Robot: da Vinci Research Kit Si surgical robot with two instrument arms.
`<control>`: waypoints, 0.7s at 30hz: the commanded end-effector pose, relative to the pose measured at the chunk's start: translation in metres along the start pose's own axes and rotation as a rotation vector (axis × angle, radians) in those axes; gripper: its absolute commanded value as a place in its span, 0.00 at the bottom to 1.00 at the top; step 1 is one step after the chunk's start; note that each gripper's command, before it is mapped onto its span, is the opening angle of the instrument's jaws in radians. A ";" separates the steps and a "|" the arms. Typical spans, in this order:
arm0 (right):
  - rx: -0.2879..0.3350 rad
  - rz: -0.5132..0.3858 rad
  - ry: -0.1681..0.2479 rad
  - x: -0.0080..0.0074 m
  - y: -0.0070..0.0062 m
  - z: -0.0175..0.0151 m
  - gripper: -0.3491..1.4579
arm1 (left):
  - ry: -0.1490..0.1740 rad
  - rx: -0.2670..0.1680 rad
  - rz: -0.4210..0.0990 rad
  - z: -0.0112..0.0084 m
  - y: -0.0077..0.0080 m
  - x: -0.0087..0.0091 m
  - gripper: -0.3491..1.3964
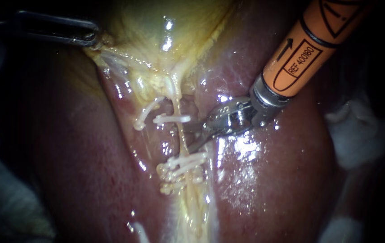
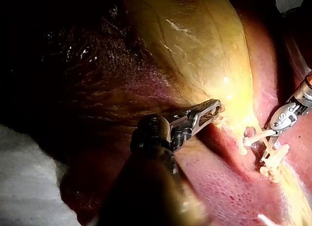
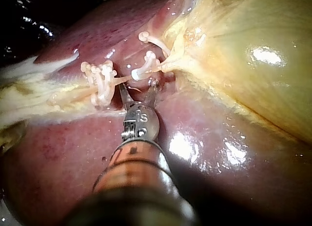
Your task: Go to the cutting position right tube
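Glistening liver (image 1: 264, 180), yellow gallbladder (image 1: 156, 27). Right instrument (image 1: 187, 138): end effector parted at the clipped right tube (image 1: 177, 108). Left instrument (image 1: 92, 38): end effector clamping gallbladder.

liver (image 1: 273, 189) lies on white cloth (image 2: 29, 177); gallbladder (image 1: 156, 27) rests against liver.

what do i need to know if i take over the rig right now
Left instrument: shut on the edge of the gallbladder.
Right instrument: open, tips at the right tube, in the gap between the single clip and the cluster of clips.
Done: the approach to the cutting spot looks nearly complete.
Left: I cannot tell whether the tube sits fully between the open tips; check, and ease forward if not. The tube is uncut.
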 end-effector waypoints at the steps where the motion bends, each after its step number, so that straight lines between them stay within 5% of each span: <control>1: 0.001 0.000 0.000 0.0000 0.0000 -0.0003 0.89 | 0.000 0.000 0.000 0.0000 0.0000 0.0000 0.00; 17: 0.024 0.011 0.012 -0.0005 0.0004 -0.0069 0.90 | 0.000 0.000 0.000 -0.0001 0.0000 0.0000 0.00; 21: 0.078 0.073 0.077 -0.0002 0.0005 -0.0080 0.92 | 0.000 0.000 0.000 -0.0001 0.0001 0.0000 0.00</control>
